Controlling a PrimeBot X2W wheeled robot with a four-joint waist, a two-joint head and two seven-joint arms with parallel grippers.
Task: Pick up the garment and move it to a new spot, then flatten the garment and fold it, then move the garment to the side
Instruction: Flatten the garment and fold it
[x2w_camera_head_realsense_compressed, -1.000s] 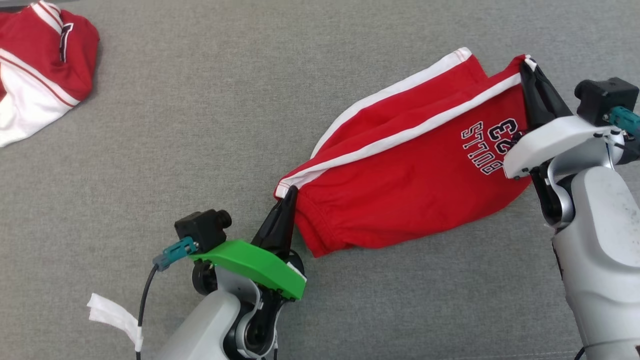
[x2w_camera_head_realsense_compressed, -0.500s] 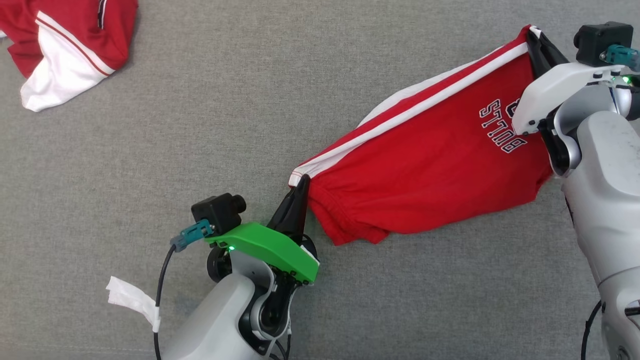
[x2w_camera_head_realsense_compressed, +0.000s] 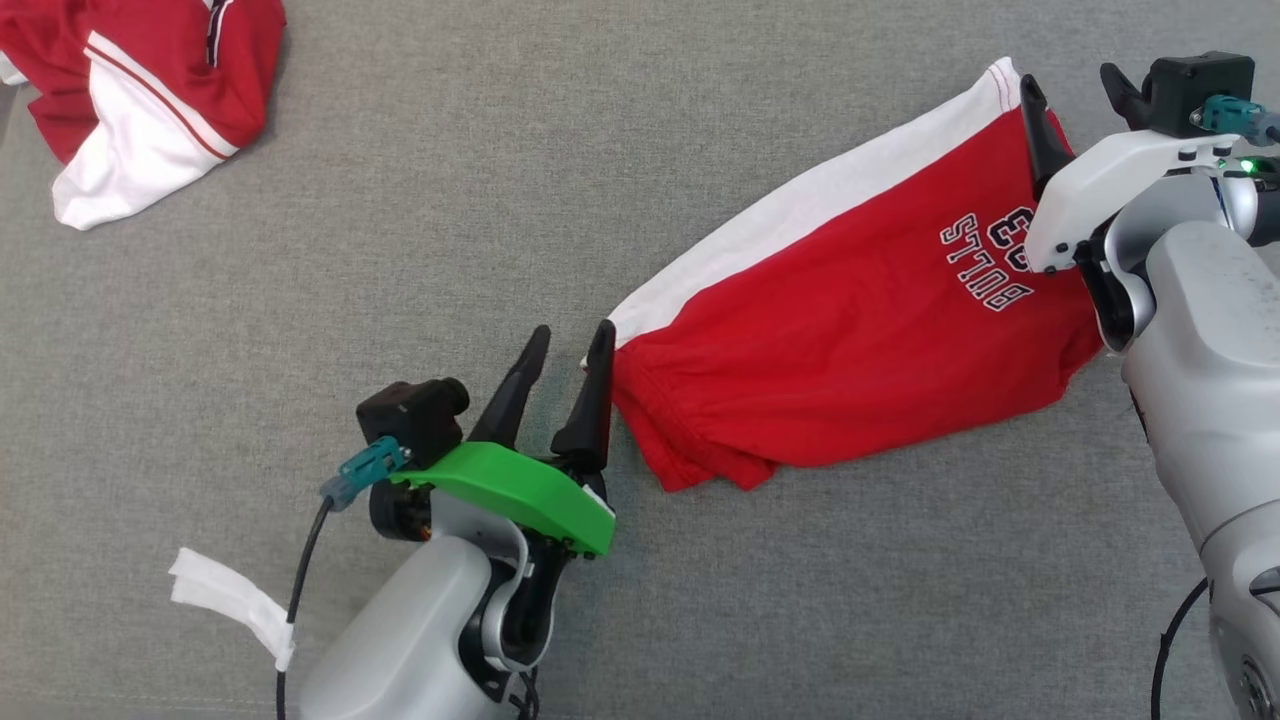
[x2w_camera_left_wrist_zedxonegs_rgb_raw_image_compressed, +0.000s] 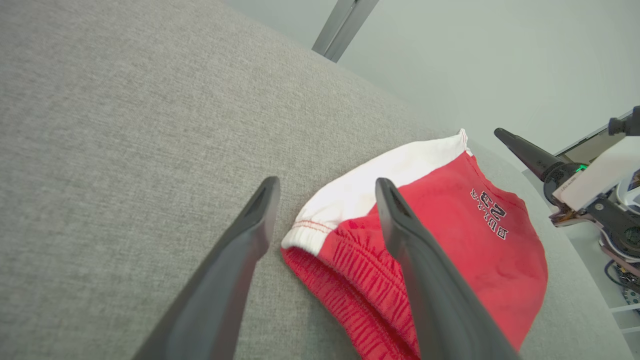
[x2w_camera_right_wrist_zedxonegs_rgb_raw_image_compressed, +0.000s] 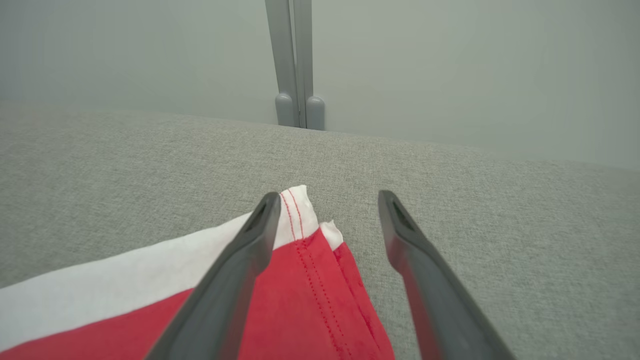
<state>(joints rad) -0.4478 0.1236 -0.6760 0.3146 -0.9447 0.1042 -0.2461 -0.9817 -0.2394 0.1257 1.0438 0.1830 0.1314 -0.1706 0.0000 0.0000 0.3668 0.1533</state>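
Grey woven fabric (x2w_camera_head_realsense_compressed: 700, 120) covers the whole work surface, with a pale wall and a grey post (x2w_camera_right_wrist_zedxonegs_rgb_raw_image_compressed: 295, 60) behind it in the right wrist view; the garment (x2w_camera_head_realsense_compressed: 850, 330), a pair of red shorts with a white side band and dark lettering, lies on this surface between the two arms; its long axis runs on a diagonal, from the ribbed waistband at the near left up to the leg hem at the far right, with the white band along the far edge; the left gripper (x2w_camera_head_realsense_compressed: 572, 332) stands at the waistband end, jaws wide and holding nothing, and its wrist view (x2w_camera_left_wrist_zedxonegs_rgb_raw_image_compressed: 326, 185) shows the white waistband corner lying in the gap between the two fingers, though whether the right finger actually touches the cloth (x2w_camera_left_wrist_zedxonegs_rgb_raw_image_compressed: 450, 240) is hard to say; the right gripper (x2w_camera_head_realsense_compressed: 1068, 85) sits at the hem end, jaws likewise spread and empty, the stitched hem corner (x2w_camera_right_wrist_zedxonegs_rgb_raw_image_compressed: 310, 280) lying low between its fingers (x2w_camera_right_wrist_zedxonegs_rgb_raw_image_compressed: 328, 197); each arm therefore has its own end closest, so a fold across the long axis would probably carry one end toward the other; a second red and white garment (x2w_camera_head_realsense_compressed: 150, 90) lies crumpled well apart at the far left.
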